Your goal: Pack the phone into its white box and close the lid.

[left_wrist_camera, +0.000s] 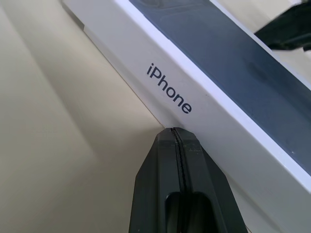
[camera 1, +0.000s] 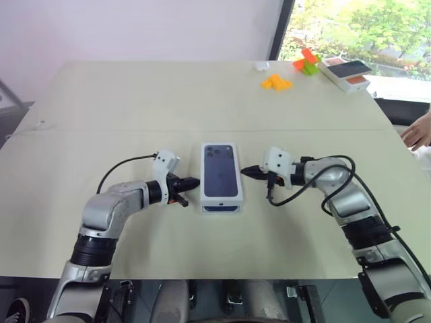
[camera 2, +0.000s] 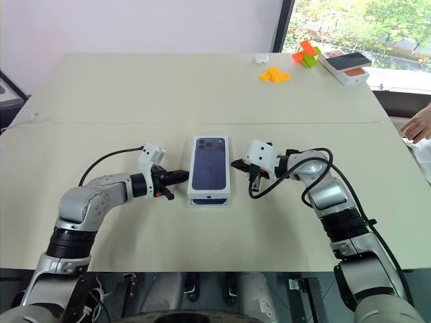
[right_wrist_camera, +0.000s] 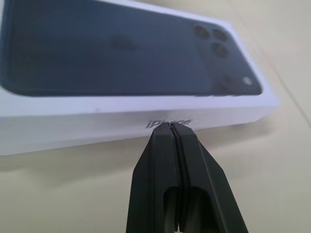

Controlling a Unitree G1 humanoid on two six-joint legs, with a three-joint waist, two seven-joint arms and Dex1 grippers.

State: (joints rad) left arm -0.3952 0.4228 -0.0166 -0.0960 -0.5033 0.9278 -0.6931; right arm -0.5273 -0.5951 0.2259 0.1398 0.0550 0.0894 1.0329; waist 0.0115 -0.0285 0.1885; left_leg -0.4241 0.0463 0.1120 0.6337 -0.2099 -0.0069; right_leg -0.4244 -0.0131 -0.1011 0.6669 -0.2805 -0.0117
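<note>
Lid (camera 1: 221, 169) sits over the white box (camera 1: 221, 208) mid-bench (camera 1: 135, 101), phone picture facing up. Left hand (camera 1: 192, 182) and right hand (camera 1: 250, 172), fingers pressed together and holding nothing, flank its long sides, probably to square it or press it down. The phone itself is inside, hidden but for its near end. The lid is not seated fully.

The right end effector (right_wrist_camera: 170, 125), fingers (right_wrist_camera: 192, 160) pressed together, is pointing at the lid's (right_wrist_camera: 121, 58) white side wall, tips at its lettering, over the bench (right_wrist_camera: 272, 174).
</note>
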